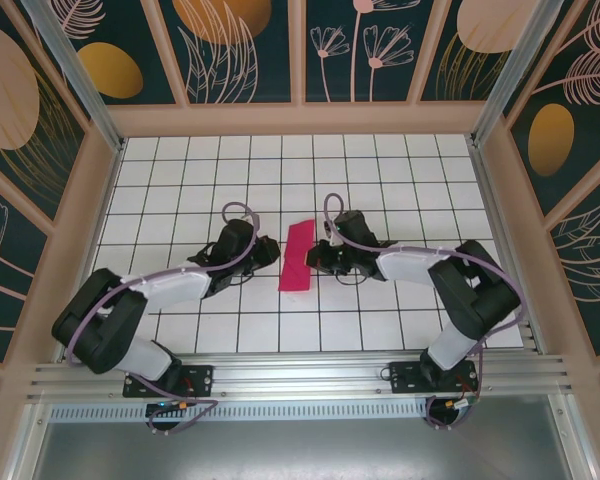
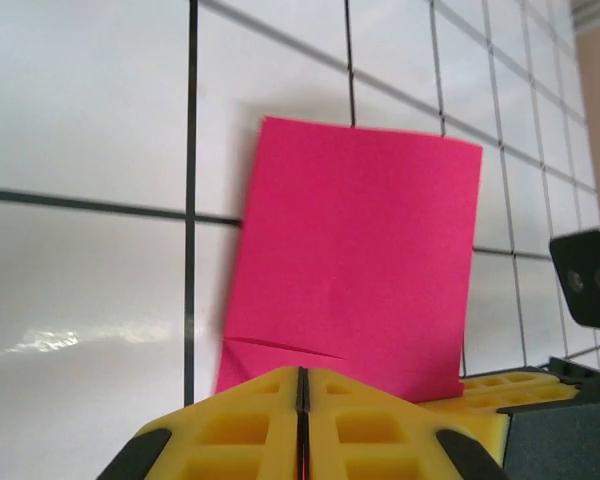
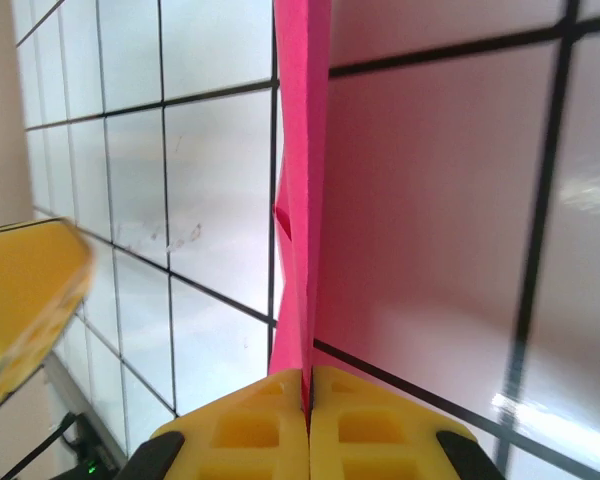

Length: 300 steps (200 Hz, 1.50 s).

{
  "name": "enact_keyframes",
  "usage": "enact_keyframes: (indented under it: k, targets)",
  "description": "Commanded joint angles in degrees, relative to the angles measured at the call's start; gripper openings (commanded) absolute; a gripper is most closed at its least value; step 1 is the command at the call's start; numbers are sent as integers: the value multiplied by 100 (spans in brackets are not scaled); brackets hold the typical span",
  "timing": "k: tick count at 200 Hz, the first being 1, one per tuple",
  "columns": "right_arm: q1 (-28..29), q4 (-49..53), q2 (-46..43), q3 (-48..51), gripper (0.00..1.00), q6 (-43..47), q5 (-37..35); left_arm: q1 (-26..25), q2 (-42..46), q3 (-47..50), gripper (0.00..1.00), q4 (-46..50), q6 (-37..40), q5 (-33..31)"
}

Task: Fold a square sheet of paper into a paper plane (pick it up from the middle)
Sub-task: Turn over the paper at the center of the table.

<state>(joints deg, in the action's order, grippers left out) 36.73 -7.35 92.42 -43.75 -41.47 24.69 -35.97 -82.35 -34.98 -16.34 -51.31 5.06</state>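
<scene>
The paper (image 1: 297,257) is a broad magenta sheet near the table's (image 1: 180,170) middle, standing almost on edge rather than lying flat. Whether its lower edge rests on the table I cannot tell. In the right wrist view the paper (image 3: 302,150) runs edge-on straight into the right gripper (image 3: 307,385), whose yellow fingers are closed tight on it. From above, this right gripper (image 1: 317,258) sits just right of the table's middle. In the left wrist view the paper (image 2: 360,260) shows its broad face, with a short crease low down. The left gripper (image 2: 300,378) has its fingers slightly apart with nothing between them, tips at the sheet's bottom edge. From above, the left gripper (image 1: 271,250) sits just left of the table's middle.
</scene>
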Motion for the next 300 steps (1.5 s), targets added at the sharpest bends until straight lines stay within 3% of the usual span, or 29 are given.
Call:
enact_keyframes:
  k: [1,69,120,150,194,240,282,300]
  targets:
    - [-50,1552,-498,-501,7,733,-978,-29,562,259,13,78,-51,-876]
    - [-22,4197,-1328,-1510,10,1103,-3159,-20,1643,875,19,248,-431,-1993]
    - [359,5857,-870,-2390,10,910,-4809,-17,1962,1118,21,427,-715,-2363]
    - [680,6090,-335,-2613,10,843,-5183,-16,2036,1200,22,496,-874,-2517]
    - [1248,6328,764,-3041,10,690,-5243,-18,2364,1281,22,794,-1084,-2861]
    - [1698,5990,1646,-3574,14,684,-4614,-16,2893,1549,23,1179,-1332,-3252]
    - [1768,5240,2062,-3874,20,840,-3480,-22,3194,1730,24,1208,-1378,-3271]
    - [1707,4595,1831,-3725,30,887,-2653,-16,3190,1723,25,1203,-1334,-3241]
